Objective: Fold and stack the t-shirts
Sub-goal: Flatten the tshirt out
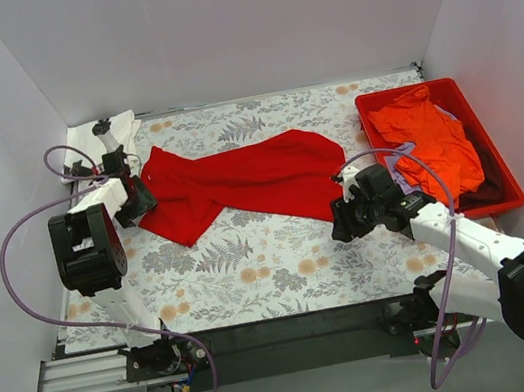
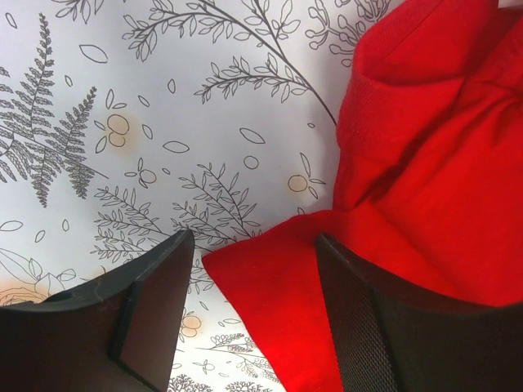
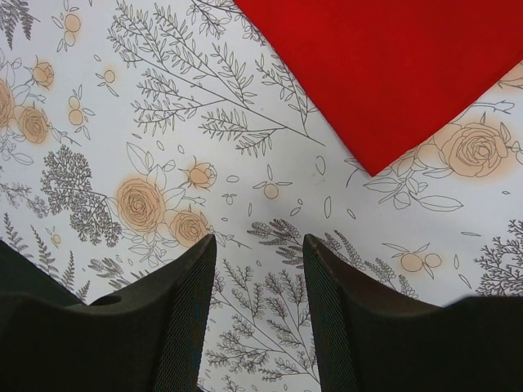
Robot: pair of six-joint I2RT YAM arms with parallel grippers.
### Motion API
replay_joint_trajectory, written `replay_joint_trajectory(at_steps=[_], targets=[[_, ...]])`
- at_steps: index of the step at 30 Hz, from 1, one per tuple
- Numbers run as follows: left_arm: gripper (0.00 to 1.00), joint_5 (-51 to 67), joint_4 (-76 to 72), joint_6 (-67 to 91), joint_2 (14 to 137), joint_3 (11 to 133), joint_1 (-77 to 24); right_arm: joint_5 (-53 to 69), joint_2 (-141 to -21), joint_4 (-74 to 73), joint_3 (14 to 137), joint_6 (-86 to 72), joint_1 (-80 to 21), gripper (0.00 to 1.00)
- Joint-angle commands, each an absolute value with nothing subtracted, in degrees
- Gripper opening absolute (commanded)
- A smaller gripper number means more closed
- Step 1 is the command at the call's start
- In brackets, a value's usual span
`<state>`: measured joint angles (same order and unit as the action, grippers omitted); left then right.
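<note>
- A plain bright red cloth t-shirt (image 1: 240, 185) is seen lying crumpled across the middle of the table (image 1: 255, 268), stretched from far left toward the right, unfolded, with a loose flap turned toward the near left.
- The table is covered in a pale sheet printed with ferns and roses.
- The left hand (image 1: 131, 204) is placed at the left end of the red shirt. In the left wrist view its fingers (image 2: 147, 310) are held apart, and a corner of the red cloth (image 2: 441, 163) lies between them. Contact between cloth and fingers cannot be told.
- The right hand (image 1: 343, 222) is held just near of the shirt's right end. In the right wrist view its fingers (image 3: 180, 318) are parted by a narrow gap over bare printed table, with nothing between them. A pointed corner of the red shirt (image 3: 384, 65) is seen beyond the fingertips, apart from them.
- A rigid red plastic tray (image 1: 504, 184) stands at the right edge of the table. A bunched orange t-shirt (image 1: 430, 141) lies inside on top. Lavender cloth (image 1: 394, 165) shows at its left edge, and dark cloth (image 1: 493, 181) at the tray's near right.
- A white cloth with dark print (image 1: 119, 132) is noted bunched in the far left corner, behind the left arm.
</note>
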<state>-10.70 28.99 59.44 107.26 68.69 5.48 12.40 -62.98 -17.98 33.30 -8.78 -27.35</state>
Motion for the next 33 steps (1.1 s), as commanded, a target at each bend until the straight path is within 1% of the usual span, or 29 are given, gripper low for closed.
replay_joint_trajectory(at_steps=[1, 6, 13, 15, 19, 24, 30, 33], targets=[[0.59, -8.79, 36.11, 60.12, 110.13, 69.52, 5.71, 12.66, -61.18, -17.14, 33.14, -8.09, -27.33, 0.54], [0.58, -7.47, 39.28, 60.47, 109.16, 69.0, 5.71, 12.3, -61.17, -17.14, 32.78, -8.0, -27.33, 0.54], [0.46, -7.3, 40.87, 61.52, 108.02, 66.18, 5.54, 12.66, -60.82, -17.14, 32.78, -8.0, -27.33, 0.54], [0.45, -6.77, 41.83, 61.96, 107.76, 65.83, 5.36, 12.57, -60.65, -17.14, 32.7, -8.0, -27.33, 0.54], [0.49, -9.05, 42.89, 62.58, 106.18, 65.22, 5.1, 12.74, -60.56, -16.96, 32.7, -8.17, -27.33, 0.54], [0.5, -10.8, 44.21, 63.37, 103.98, 64.78, 5.1, 12.74, -60.03, -16.96, 32.61, -8.17, -27.33, 0.54], [0.6, -11.87, 43.51, 64.6, 98.88, 66.0, 5.18, 13.01, -59.15, -16.87, 32.52, -8.17, -27.33, 0.54], [0.62, -12.3, 42.72, 65.13, 96.6, 67.23, 5.19, 12.92, -58.54, -16.87, 32.26, -8.17, -27.33, 0.54]])
